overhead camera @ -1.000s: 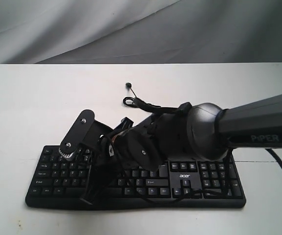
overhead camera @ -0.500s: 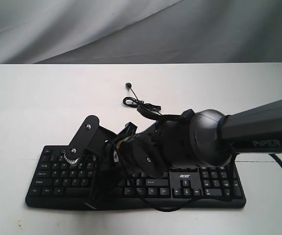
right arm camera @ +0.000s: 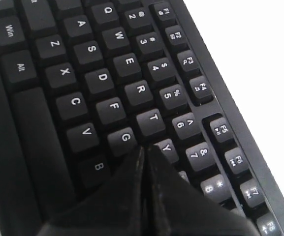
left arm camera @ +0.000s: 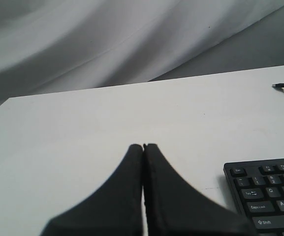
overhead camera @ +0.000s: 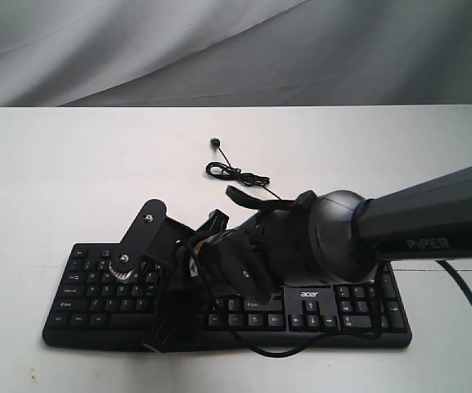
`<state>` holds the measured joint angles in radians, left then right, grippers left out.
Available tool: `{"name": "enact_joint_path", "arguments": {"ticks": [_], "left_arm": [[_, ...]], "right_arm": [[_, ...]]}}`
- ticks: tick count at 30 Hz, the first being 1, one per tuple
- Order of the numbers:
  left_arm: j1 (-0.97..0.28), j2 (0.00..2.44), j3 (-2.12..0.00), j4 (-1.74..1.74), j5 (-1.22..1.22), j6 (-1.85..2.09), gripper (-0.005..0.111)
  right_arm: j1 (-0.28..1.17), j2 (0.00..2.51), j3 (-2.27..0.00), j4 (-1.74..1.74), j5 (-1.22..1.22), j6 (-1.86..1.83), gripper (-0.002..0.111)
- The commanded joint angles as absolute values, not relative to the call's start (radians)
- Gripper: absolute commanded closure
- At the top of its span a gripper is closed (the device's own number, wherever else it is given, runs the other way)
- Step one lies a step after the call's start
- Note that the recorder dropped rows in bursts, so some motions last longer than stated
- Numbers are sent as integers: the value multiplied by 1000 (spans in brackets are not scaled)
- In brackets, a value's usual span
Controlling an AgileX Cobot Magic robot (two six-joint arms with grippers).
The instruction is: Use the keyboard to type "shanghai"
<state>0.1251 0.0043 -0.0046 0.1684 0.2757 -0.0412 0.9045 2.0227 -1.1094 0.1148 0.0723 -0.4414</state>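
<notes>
The black keyboard (overhead camera: 358,304) with its white acer logo lies along the front of the white table. My right gripper (overhead camera: 167,293) reaches across from the right over the letter keys. In the right wrist view the right gripper (right arm camera: 144,147) is shut, its tips resting where the H key lies, hard against the G key (right arm camera: 126,138) and the Y key (right arm camera: 168,147). The H key itself is hidden under the fingers (right arm camera: 166,196). My left gripper (left arm camera: 143,146) is shut on nothing, over bare table beside the keyboard (left arm camera: 272,194), near its Esc corner. The exterior view does not show it.
The keyboard's thin black cable (overhead camera: 237,174) coils on the table behind the keyboard and ends in a plug (overhead camera: 214,143); the plug (left arm camera: 278,86) also shows in the left wrist view. Grey cloth (overhead camera: 137,49) hangs behind the table. The right arm (overhead camera: 432,217) covers the keyboard's middle.
The right gripper has sunk a little toward the keys and shifted slightly right. The arm's bulky joint has moved with it. The keyboard has stayed put.
</notes>
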Motion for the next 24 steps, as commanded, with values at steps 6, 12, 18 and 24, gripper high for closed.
{"name": "enact_joint_path", "arguments": {"ticks": [6, 12, 18, 24], "left_arm": [[118, 0, 0, 167, 266, -46, 107], [118, 0, 0, 167, 266, -46, 107], [118, 0, 0, 167, 266, -46, 107], [118, 0, 0, 167, 266, -46, 107]], "right_arm": [[898, 2027, -1107, 115, 64, -440, 108], [898, 2044, -1107, 126, 64, -440, 108], [898, 2042, -1107, 126, 70, -440, 108], [898, 1978, -1107, 116, 76, -442, 108]]}}
